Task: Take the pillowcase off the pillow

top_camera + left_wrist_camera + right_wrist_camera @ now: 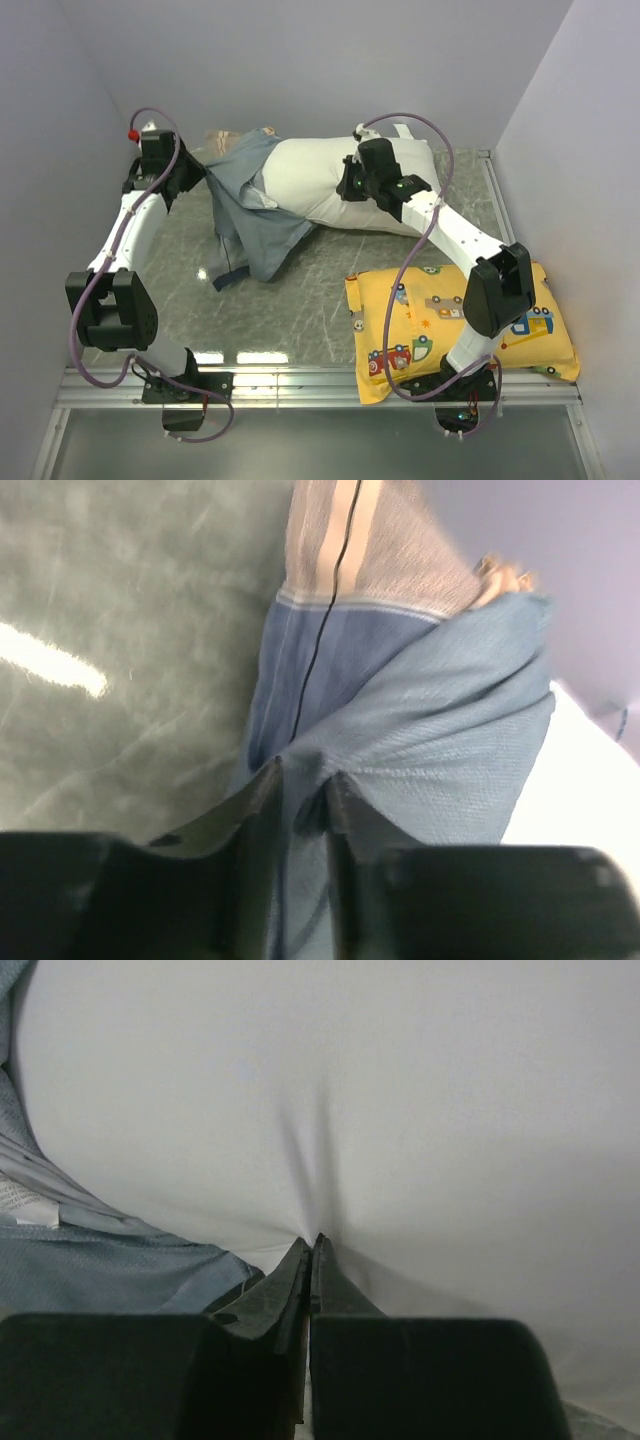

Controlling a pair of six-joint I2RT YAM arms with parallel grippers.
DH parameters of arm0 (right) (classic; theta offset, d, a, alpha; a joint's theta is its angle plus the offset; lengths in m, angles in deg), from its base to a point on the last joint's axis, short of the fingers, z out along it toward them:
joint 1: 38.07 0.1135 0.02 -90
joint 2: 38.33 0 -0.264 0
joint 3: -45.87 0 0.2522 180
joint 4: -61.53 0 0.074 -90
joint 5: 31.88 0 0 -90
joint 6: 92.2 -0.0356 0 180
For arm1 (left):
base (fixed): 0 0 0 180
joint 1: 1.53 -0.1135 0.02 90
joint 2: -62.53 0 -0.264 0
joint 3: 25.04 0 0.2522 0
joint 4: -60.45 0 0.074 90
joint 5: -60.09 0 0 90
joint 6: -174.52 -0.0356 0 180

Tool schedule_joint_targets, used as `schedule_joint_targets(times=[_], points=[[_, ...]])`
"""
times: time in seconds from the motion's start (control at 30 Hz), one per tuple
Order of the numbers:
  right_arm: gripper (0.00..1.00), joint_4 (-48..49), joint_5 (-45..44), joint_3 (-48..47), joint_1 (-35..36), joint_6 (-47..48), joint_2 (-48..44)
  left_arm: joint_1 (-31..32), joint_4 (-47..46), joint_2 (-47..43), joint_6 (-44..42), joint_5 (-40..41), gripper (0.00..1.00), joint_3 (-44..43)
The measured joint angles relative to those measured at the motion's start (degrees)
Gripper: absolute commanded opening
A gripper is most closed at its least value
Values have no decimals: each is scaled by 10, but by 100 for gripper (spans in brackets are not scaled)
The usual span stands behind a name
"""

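Note:
The white pillow (330,185) lies at the back middle, most of it bare. The blue-grey pillowcase (250,215) is bunched at its left end and trails toward the front. My left gripper (185,170) is at the far left, slightly open around a fold of the pillowcase (420,710); the blue cloth lies between its fingertips, and tan and grey stripes show beyond. My right gripper (350,185) sits on the pillow's middle, shut on a pinch of the white pillow fabric (400,1110), which puckers at the fingertips (300,1255).
A yellow cartoon-vehicle print pillow (450,320) lies at the front right, under my right arm. Grey walls close in on the left, back and right. The marbled tabletop (290,320) shows at the front middle. A metal rail (300,385) runs along the near edge.

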Motion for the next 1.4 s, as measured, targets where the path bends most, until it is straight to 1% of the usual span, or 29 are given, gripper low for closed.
schedule_joint_targets(times=[0.03,0.1,0.13,0.2,0.33,0.4,0.47,0.5,0.53,0.63,0.7,0.8,0.87,0.93,0.97,1.0,1.07,1.1,1.17,1.2,1.23,1.3,1.4], points=[[0,1,-2,5,0,-1,-1,4,3,6,-11,6,44,-19],[0,0,-5,7,1,-5,-2,14,6,16,-33,20,53,-59],[0,-2,-8,7,1,-7,-2,22,6,19,-42,30,61,-76],[0,-4,-14,7,3,-9,-2,42,6,18,-58,50,68,-99],[0,-4,-20,7,6,-17,4,104,17,2,-70,89,73,-107],[0,-4,-20,7,7,-22,7,140,31,-11,-67,114,74,-100],[0,-4,-20,6,9,-28,10,192,38,-40,-52,160,76,-73],[0,-3,-20,5,10,-29,12,216,35,-62,-34,189,77,-43],[0,-2,-21,4,10,-31,13,241,38,-75,-23,203,78,-28],[0,-2,-25,2,14,-33,16,332,33,-134,40,265,82,62],[0,-2,-28,0,18,-33,16,382,27,-156,79,295,84,113],[0,-2,-34,-3,25,-33,16,414,6,-149,119,317,92,149],[0,-3,-38,-4,28,-32,16,421,-14,-122,143,332,92,155],[0,-4,-41,-5,29,-32,16,422,-36,-86,164,344,87,155],[0,-4,-42,-5,29,-32,16,423,-40,-70,173,349,82,155],[0,-5,-44,-5,29,-30,16,423,-38,-51,185,354,66,155],[0,-15,-49,-11,29,-28,16,423,-24,-21,211,365,47,155],[0,-23,-51,-17,28,-26,17,423,-12,-9,223,372,31,155],[0,-32,-50,-30,24,-23,17,420,10,0,250,381,17,157],[0,-35,-50,-35,22,-23,17,416,17,-2,260,383,5,161],[0,-39,-48,-41,17,-23,17,411,17,-6,264,382,1,166],[0,-44,-42,-52,7,-21,17,381,13,-26,272,375,1,188],[0,-47,-17,-58,-11,-24,17,299,-16,-84,275,342,1,247]])
